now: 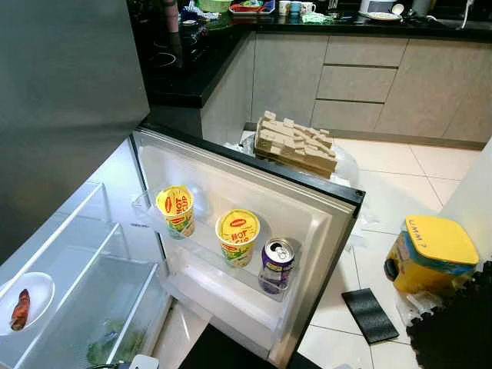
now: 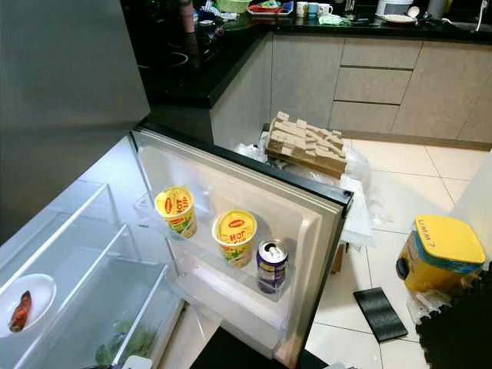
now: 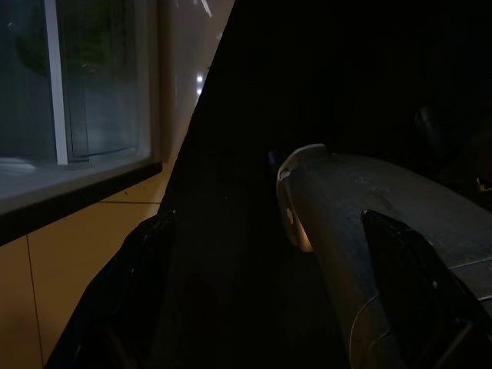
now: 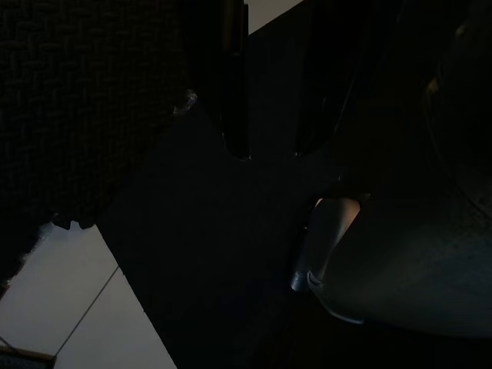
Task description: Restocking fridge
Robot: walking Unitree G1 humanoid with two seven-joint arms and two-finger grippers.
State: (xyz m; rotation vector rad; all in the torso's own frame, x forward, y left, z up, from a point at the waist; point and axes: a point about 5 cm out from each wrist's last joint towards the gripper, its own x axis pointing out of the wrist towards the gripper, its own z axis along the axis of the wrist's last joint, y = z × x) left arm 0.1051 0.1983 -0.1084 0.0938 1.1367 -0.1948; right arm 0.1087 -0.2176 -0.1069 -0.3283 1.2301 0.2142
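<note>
**Door shelf part filled, both arms idle**

On the open white fridge door's clear shelf (image 1: 201, 254) stand two yellow noodle cups (image 1: 176, 211) (image 1: 237, 236) and, at the shelf's outer end, a purple drink can (image 1: 276, 264). Whether either gripper's fingers are spread cannot be told (wrist views too dark). Best to fetch the next item and set it upright beside the can.

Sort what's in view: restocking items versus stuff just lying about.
Restocking:
open white fridge door shelf
two yellow noodle cups
purple drink can
white plate with reddish food

Lying about:
yellow-lidded bin
cardboard stack
black floor mat
</note>
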